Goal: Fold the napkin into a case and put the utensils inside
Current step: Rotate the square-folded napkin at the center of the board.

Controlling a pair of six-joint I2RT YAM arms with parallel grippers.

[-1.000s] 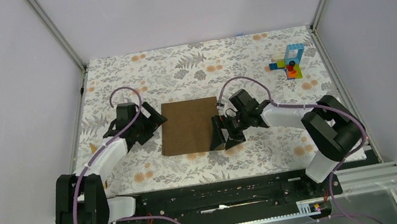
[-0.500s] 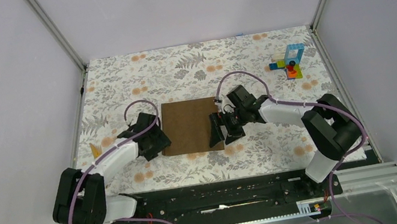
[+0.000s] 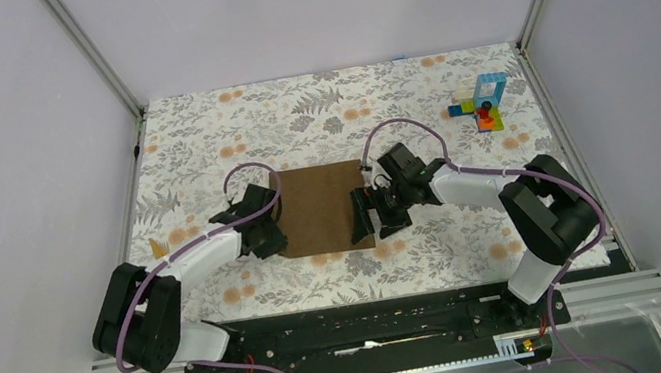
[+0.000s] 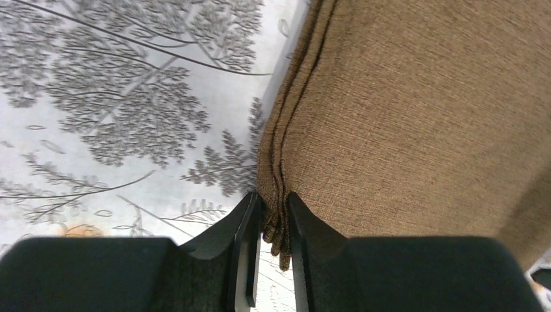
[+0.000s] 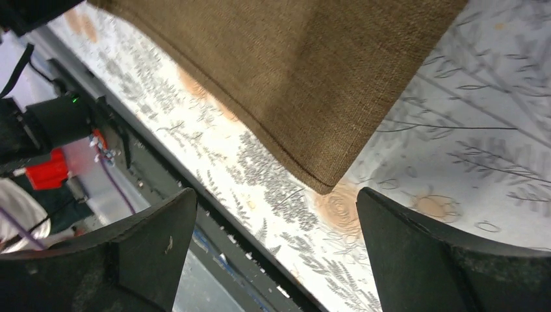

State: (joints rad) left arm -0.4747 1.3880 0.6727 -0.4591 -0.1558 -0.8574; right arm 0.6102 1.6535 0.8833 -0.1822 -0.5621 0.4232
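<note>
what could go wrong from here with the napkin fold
The left end effector pinches only the very edge of the napkin, so it may slip out when lifted. The right end effector is open, holding nothing, so a left pull might drag the whole napkin instead of folding it.

Napkin partly beyond wrist-view edges

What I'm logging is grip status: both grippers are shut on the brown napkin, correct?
No. The left gripper is shut on the napkin, but the right wrist view shows the right gripper wide open around the napkin's corner.
</note>
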